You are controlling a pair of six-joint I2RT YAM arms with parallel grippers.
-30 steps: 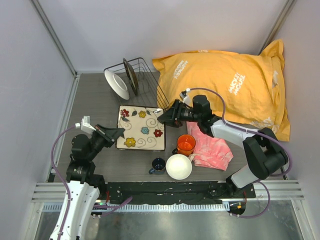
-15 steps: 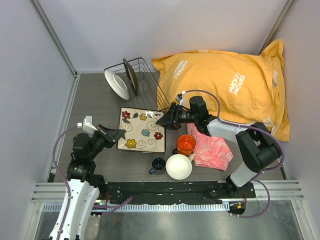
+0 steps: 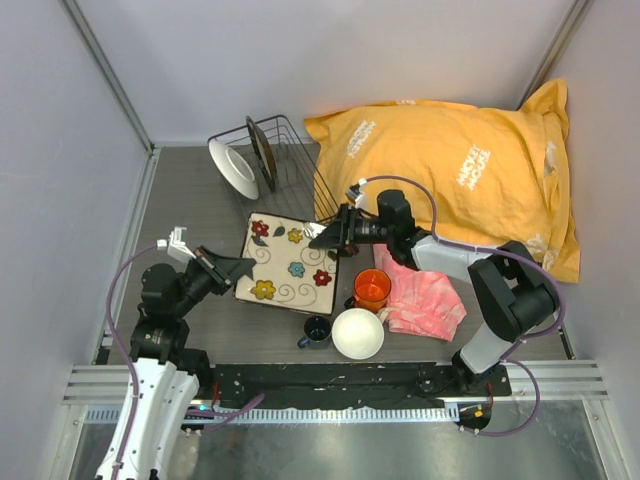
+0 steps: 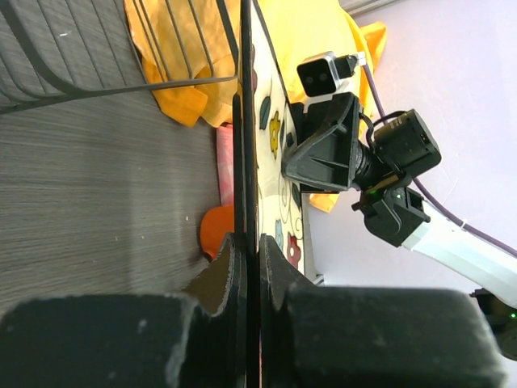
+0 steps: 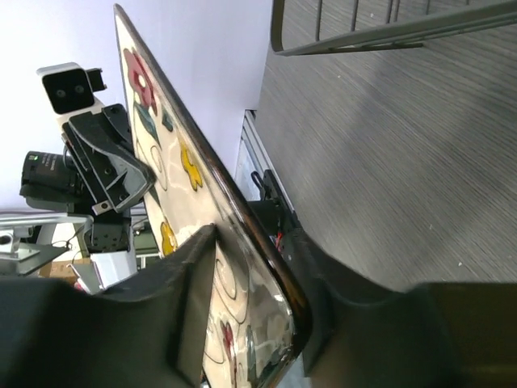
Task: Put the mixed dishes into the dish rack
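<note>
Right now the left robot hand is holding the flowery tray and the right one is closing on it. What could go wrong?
The right gripper is still closing, and the left gripper pinches the square tray only by its thin edge, so it might slip and land near the orange mug or small blue cup. A white plate and dark plate stand on edge at the dish rack; the tray could knock them going in.

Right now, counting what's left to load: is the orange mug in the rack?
No, the orange mug stands on the table beside the pink cloth, away from the rack.
</note>
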